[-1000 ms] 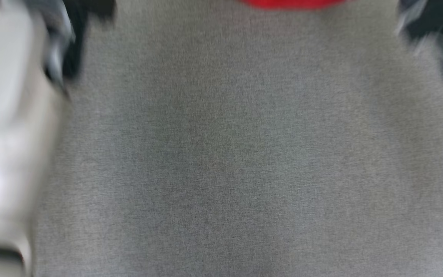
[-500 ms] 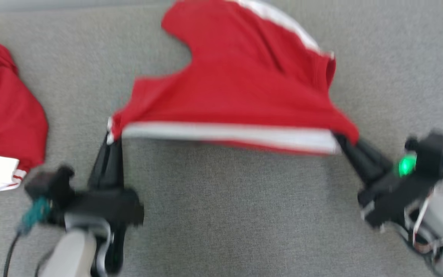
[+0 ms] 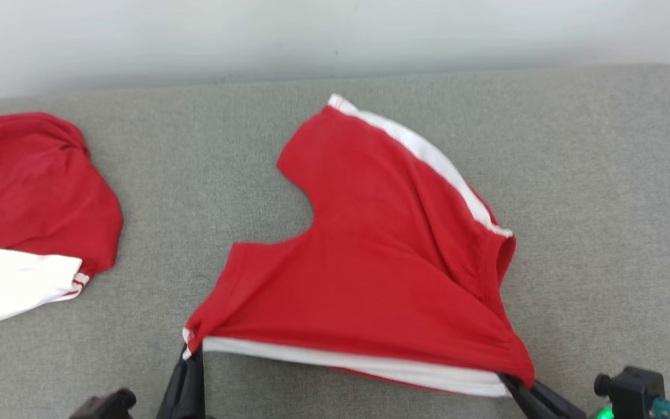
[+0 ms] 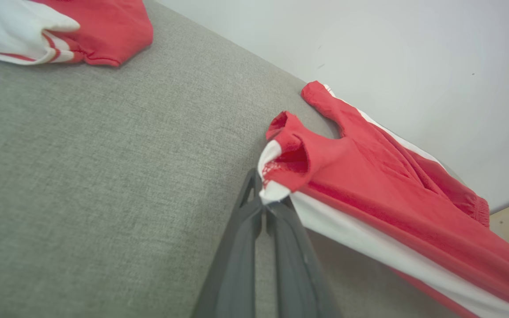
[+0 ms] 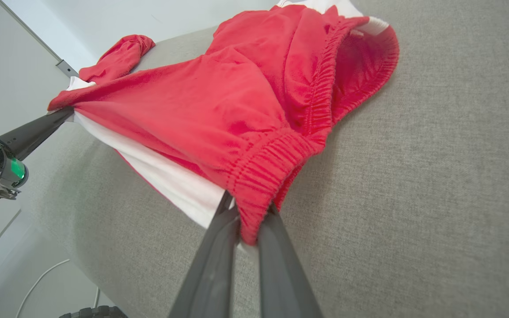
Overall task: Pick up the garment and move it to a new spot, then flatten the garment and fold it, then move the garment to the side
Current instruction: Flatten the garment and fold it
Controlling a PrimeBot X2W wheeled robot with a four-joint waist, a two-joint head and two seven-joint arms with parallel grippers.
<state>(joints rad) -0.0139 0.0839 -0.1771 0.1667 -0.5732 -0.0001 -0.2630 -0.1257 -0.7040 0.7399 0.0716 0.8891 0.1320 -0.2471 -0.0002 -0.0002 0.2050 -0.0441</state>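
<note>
The garment (image 3: 370, 256) is a pair of red shorts with white side stripes, stretched over the grey cushion (image 3: 195, 163). My left gripper (image 3: 191, 356) is shut on a leg-hem corner of the garment (image 4: 307, 159) at the lower left of the head view. In the left wrist view, the left gripper (image 4: 267, 203) pinches a white and red corner. My right gripper (image 3: 512, 381) is shut on the elastic waistband end; in the right wrist view the right gripper (image 5: 248, 234) clamps the gathered waistband of the garment (image 5: 219, 101). The near edge hangs slightly lifted between the two grippers.
A second red and white garment (image 3: 27, 198) lies bunched at the left of the cushion, also seen as a red and white garment (image 4: 60, 22) in the left wrist view. A pale wall (image 3: 335, 35) runs behind the cushion. Bare floor and a white cable (image 5: 38, 282) lie beyond the cushion's edge.
The head camera has tilted up, so the whole picture has shifted and the garment sits lower in frame. Both grippers keep their hold on the garment's near corners.
</note>
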